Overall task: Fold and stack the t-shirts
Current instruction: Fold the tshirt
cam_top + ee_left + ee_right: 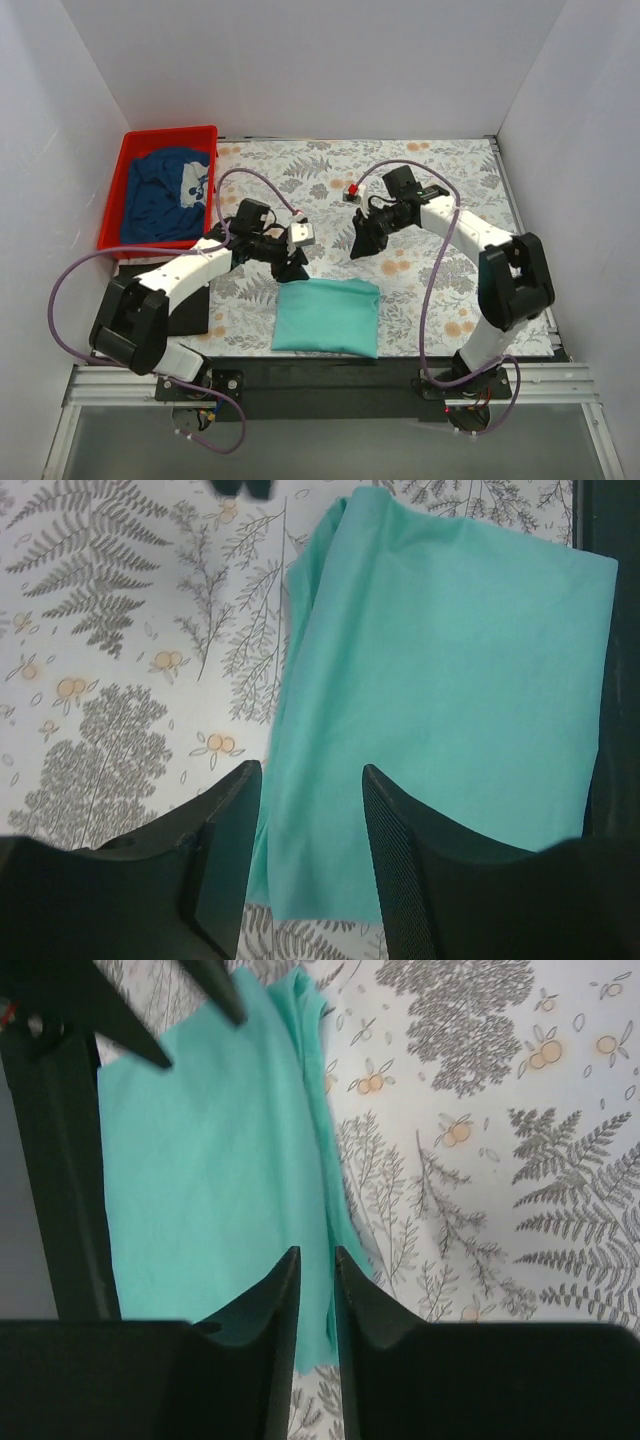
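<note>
A teal t-shirt lies folded into a rectangle near the table's front middle; it also shows in the left wrist view and the right wrist view. A navy t-shirt with a white print lies crumpled in the red bin. A flat black shirt lies under my left arm. My left gripper is open and empty, above the teal shirt's far left corner. My right gripper hovers above its far right edge, jaws a narrow gap apart, empty.
The floral table cover spans the table. A small red and white piece is part of my right gripper. A black strip runs along the front edge. White walls close in the left, back and right.
</note>
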`<move>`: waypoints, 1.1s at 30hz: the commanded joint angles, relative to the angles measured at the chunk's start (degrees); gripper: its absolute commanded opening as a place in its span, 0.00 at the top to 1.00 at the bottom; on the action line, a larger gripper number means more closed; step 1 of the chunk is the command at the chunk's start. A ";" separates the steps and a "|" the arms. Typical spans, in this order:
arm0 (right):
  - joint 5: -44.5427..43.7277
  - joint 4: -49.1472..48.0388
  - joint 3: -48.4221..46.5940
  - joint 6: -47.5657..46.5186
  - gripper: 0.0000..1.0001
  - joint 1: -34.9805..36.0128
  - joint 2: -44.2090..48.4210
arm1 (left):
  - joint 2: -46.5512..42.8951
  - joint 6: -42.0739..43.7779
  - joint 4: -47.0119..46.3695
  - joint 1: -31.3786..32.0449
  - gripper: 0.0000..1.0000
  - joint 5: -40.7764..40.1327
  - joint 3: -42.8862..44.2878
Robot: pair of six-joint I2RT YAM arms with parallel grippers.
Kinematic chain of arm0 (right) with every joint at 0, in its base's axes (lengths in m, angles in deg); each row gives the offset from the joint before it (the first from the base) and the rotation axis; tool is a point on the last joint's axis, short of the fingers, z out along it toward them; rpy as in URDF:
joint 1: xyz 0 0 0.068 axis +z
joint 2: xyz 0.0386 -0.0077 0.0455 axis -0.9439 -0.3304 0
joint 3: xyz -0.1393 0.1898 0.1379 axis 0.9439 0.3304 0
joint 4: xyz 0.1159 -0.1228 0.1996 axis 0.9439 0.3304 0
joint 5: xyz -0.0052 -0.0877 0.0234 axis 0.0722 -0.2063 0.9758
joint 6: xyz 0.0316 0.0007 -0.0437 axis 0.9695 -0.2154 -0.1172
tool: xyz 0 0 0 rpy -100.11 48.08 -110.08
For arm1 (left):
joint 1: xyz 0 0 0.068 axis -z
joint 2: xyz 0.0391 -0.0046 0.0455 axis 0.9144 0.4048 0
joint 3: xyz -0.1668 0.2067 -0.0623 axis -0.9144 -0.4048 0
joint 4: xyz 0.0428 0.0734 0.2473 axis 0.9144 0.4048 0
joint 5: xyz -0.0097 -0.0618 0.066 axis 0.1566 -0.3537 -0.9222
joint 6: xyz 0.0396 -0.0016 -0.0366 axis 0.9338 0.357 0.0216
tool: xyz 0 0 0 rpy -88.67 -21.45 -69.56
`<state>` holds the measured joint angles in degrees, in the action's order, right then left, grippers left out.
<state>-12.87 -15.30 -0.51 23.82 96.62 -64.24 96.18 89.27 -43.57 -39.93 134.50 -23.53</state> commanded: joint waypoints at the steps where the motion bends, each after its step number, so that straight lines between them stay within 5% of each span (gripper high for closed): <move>1: 6.28 -4.92 -4.24 12.41 0.79 -0.51 -7.18 | 2.37 -3.43 -6.96 3.86 0.56 -2.34 1.25; 4: 6.90 -7.75 -6.53 17.70 0.87 -0.51 -11.93 | 5.28 -3.52 -10.83 6.23 0.56 -4.72 1.16; 20: 12.09 -11.18 -5.39 22.39 0.89 -0.07 -23.27 | 14.07 -2.82 -17.43 12.47 0.58 -9.47 -0.25; 27: 13.14 -11.01 -4.17 20.10 0.92 1.51 -26.09 | 11.18 -2.82 -17.96 13.53 0.89 -9.47 -0.95; 28: 13.15 -11.01 -3.90 19.31 0.92 2.03 -26.27 | 10.56 -2.73 -17.87 13.62 0.99 -9.64 -1.30; 33: 11.39 -10.74 -1.97 16.50 0.95 3.88 -27.50 | 6.96 -2.03 -17.96 13.97 1.00 -11.05 -2.18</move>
<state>-1.24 -25.86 -3.67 43.60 99.37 -90.79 107.85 86.17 -60.44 -26.40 124.40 -25.22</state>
